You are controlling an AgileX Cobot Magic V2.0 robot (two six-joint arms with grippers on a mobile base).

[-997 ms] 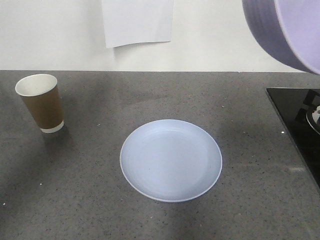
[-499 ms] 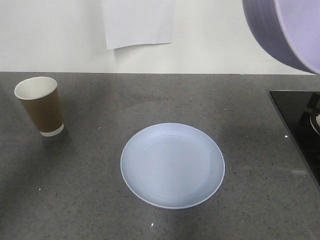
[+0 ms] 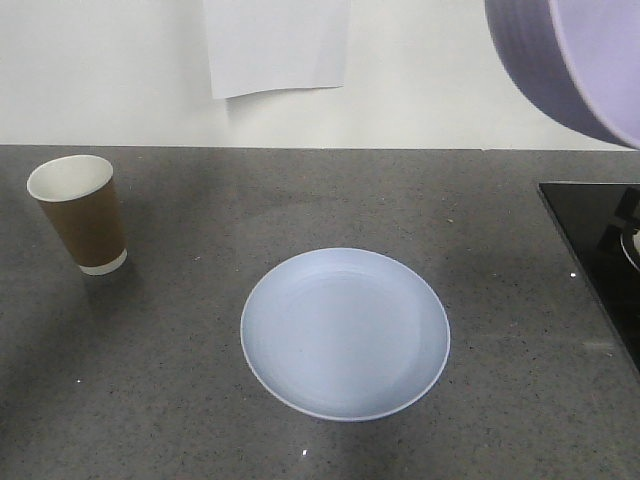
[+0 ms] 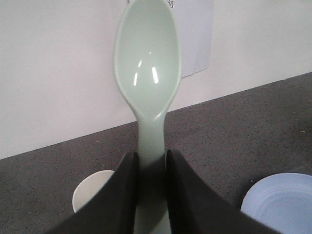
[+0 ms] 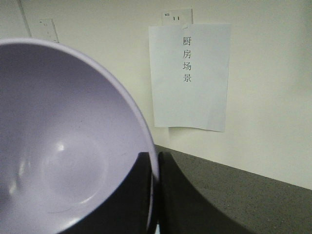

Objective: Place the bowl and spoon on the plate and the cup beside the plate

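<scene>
Round shallow pale blue plate [image 3: 345, 333] lies flat mid-counter on the dark grey speckled countertop [image 3: 180, 390]; nothing on it. Tapered brown paper cup [image 3: 80, 212] upright, well apart from the plate at far left of the front view; inside shows white only. Left gripper [image 4: 151, 158] clenched on the handle of the pale mint plastic spoon [image 4: 148, 63], scoop upward, off the counter. Right gripper [image 5: 155, 163] pinches the rim of the round lavender plastic bowl [image 5: 63, 161], one finger inside, one outside; bowl tilted, aloft, hollow empty. White printed paper sheet [image 5: 190, 78] on the wall. Black glossy cooktop [image 3: 600, 250] at the counter's right
</scene>
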